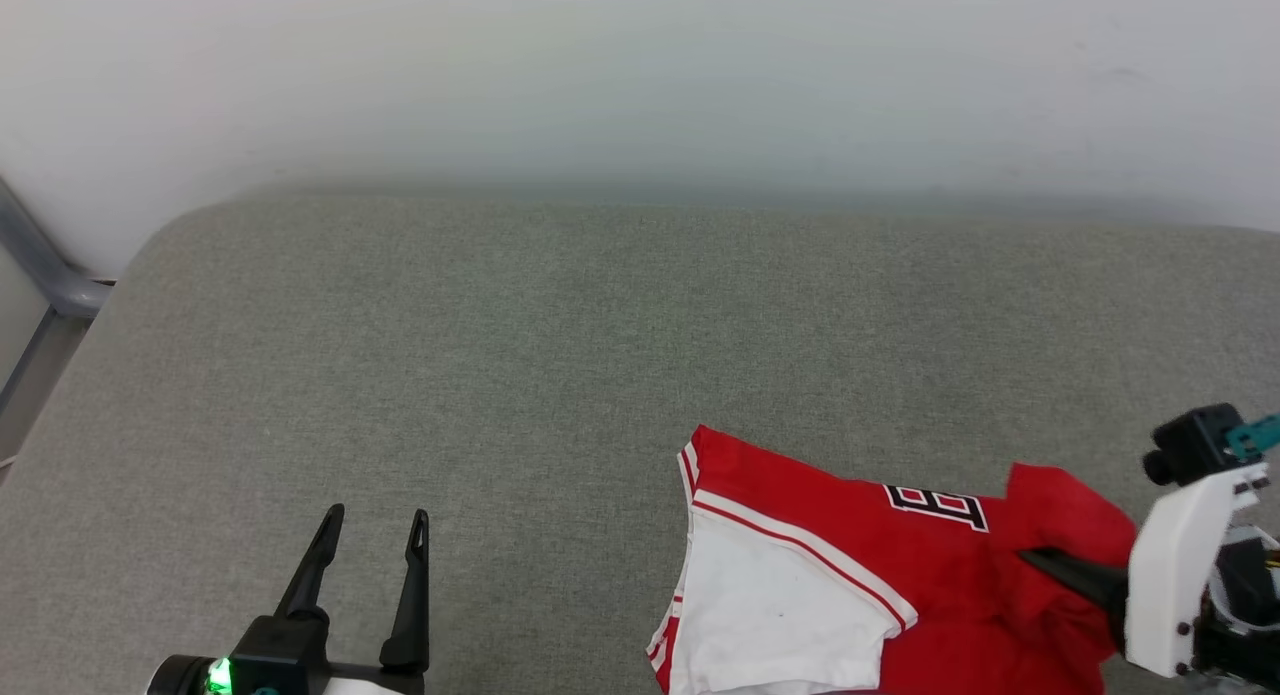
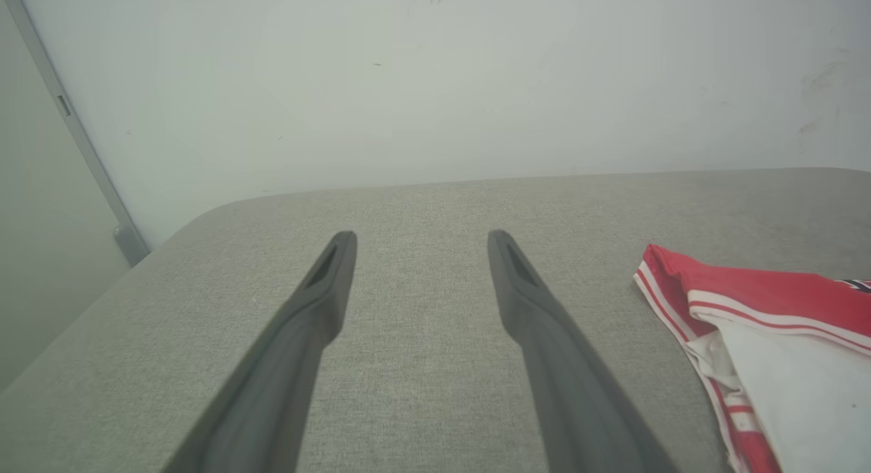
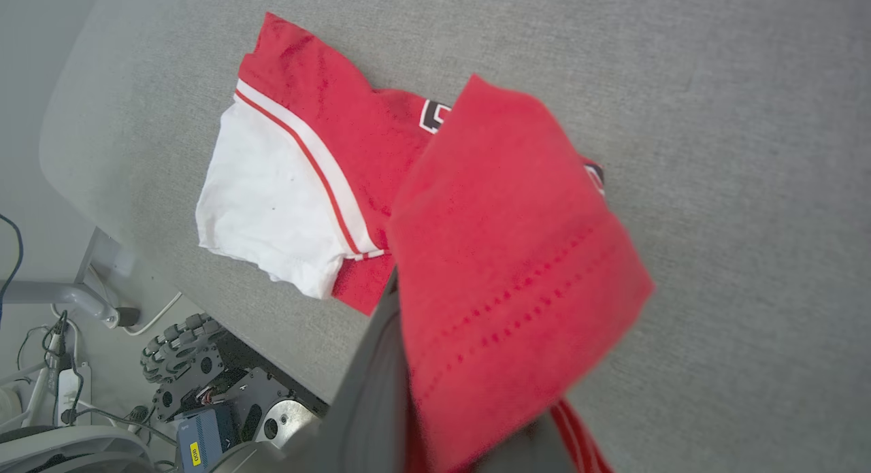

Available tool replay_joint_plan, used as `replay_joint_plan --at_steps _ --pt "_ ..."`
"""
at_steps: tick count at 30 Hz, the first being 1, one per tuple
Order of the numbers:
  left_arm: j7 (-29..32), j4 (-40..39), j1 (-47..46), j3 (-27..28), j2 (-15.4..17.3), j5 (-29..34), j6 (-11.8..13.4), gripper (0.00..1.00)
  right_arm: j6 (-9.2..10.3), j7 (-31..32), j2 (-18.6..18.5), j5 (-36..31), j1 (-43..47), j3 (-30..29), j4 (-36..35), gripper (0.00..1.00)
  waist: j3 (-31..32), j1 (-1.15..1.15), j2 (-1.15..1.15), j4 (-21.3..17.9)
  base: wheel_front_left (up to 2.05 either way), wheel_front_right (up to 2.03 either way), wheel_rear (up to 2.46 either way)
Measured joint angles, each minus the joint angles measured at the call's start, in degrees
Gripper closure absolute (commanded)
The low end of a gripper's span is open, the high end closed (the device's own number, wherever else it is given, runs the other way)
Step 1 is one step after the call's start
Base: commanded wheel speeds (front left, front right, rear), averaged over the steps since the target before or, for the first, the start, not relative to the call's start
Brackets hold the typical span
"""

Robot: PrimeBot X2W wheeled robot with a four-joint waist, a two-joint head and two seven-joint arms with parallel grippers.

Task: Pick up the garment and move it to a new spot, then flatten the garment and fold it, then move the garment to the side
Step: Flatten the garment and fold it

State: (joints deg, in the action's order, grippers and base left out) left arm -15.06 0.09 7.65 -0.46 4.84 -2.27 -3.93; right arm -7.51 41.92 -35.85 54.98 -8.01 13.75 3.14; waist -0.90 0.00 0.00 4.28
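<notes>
The garment (image 1: 790, 490), red with a white sleeve edged in stripes, lies mostly flat, partly folded, at the near right of the grey padded surface (image 1: 500, 375). Part of its black, white-outlined print shows. My right gripper (image 1: 1040, 560) reaches in from the right and is shut on a red flap of the garment, lifted off the rest. In the right wrist view that flap (image 3: 503, 269) drapes over my fingers (image 3: 374, 398) and hides their tips. My left gripper (image 1: 378, 517) rests open at the near left, apart from the garment (image 2: 762, 289), with nothing between its fingers (image 2: 326, 282).
A white wall (image 1: 640, 75) stands behind the surface. A grey metal frame (image 1: 40, 265) runs past the far left corner. Below the surface's near edge, the right wrist view shows a wheeled base (image 3: 190, 384) and cables on the floor.
</notes>
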Motion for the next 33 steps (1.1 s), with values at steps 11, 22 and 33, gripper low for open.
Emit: replay_joint_plan --at_steps 11,22,33 --pt "0.0 0.4 -2.4 -0.9 -0.5 0.2 -1.1 0.0 0.01 2.0 8.8 -5.9 -9.0 8.9 1.1 1.0 -2.2 0.0 0.0 1.5 0.0 0.0 0.0" --pt "0.0 0.9 -4.0 -1.3 -1.1 0.2 -1.6 0.0 0.01 -6.6 16.6 -11.3 -18.5 18.4 14.4 1.0 -4.3 0.0 0.0 2.8 0.0 0.0 0.0" --pt "0.0 1.6 -4.6 -0.9 -1.4 0.1 -1.7 0.0 0.0 -12.9 18.6 -14.1 -20.2 24.9 25.4 0.12 -4.6 0.0 0.0 3.1 0.0 0.0 0.0"
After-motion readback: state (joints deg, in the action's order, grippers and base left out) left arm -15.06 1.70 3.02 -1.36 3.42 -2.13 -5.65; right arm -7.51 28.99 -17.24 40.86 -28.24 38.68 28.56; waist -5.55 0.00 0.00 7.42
